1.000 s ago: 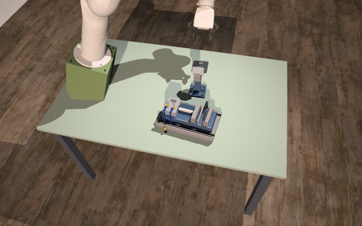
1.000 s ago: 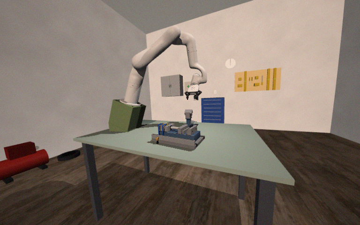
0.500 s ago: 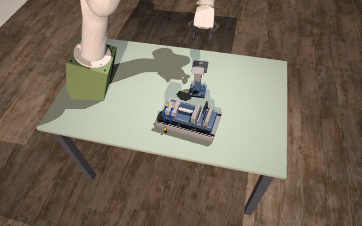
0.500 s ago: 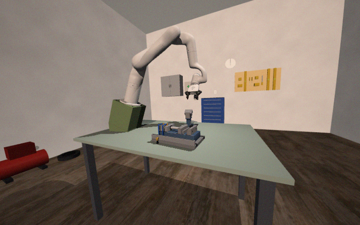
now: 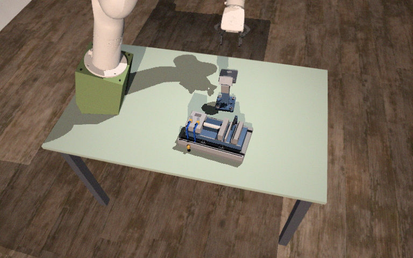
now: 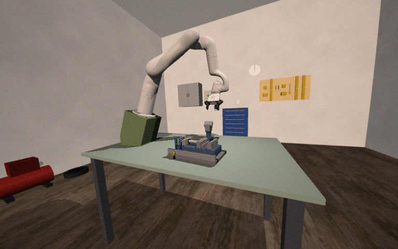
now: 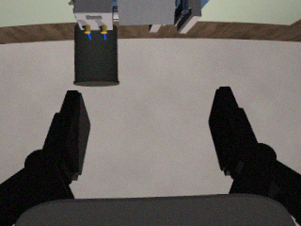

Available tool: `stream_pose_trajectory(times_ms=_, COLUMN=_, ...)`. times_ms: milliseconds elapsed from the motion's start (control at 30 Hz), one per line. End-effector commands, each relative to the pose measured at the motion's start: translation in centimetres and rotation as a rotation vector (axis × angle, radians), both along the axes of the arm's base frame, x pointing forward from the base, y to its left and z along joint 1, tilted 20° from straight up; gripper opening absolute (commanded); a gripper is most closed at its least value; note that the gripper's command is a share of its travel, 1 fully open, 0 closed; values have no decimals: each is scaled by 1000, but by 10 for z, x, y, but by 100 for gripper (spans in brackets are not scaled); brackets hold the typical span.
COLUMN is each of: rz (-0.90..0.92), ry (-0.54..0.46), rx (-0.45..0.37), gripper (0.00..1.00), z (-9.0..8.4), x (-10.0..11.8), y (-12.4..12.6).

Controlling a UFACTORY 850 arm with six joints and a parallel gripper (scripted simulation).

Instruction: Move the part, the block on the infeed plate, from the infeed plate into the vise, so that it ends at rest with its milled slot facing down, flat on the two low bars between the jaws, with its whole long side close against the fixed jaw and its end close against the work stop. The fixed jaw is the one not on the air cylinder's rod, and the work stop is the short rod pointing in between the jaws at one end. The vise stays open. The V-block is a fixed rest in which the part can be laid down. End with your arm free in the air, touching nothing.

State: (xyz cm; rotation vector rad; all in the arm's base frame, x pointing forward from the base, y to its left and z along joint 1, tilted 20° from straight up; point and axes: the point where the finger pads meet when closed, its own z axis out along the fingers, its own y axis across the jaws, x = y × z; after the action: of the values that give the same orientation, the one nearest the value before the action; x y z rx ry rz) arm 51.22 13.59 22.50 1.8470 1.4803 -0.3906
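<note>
Top view, left to right. The green pedestal (image 5: 100,91) at upper left carries the arm. The vise (image 5: 213,134) is at centre frame, with the air cylinder (image 5: 196,121) on its left end and the jaws standing apart, nothing between them. The fixed jaw (image 5: 236,132) is the right-hand one.

Just above the vise, the part (image 5: 226,81) is a grey block on top of the blue infeed stand (image 5: 225,105), not touched. I can't tell which way its slot faces, and I can't pick out the V-block.

The gripper (image 5: 230,42) is at top centre, high above and beyond the part. Its fingers are spread wide and hold nothing. The wrist view confirms this: there is a bare gap between the dark fingers, and the fixtures sit only at the top edge of the frame.

Step in hand, as I judge it: the approach to pick.
- Bring the part to the middle of the wrist view before descending.
- Come straight down and keep the fingers wide until they straddle the block.
- Grip across the narrow sides.
- Check the slot side first. A flip via the V-block is likely needed.
</note>
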Motion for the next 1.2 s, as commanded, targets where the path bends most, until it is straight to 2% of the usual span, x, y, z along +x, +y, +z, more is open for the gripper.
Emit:
stream_pose_trajectory(times_ms=0, rz=0, ry=-2, rx=1, gripper=89, z=1, x=0, y=0)
stream_pose_trajectory(times_ms=667, rz=-8, ry=0, rx=3, gripper=89, z=0, x=0, y=-1)
stream_pose_trajectory(times_ms=1167, rz=-77, ry=13, rx=22, gripper=89, z=-4, x=-7, y=-14)
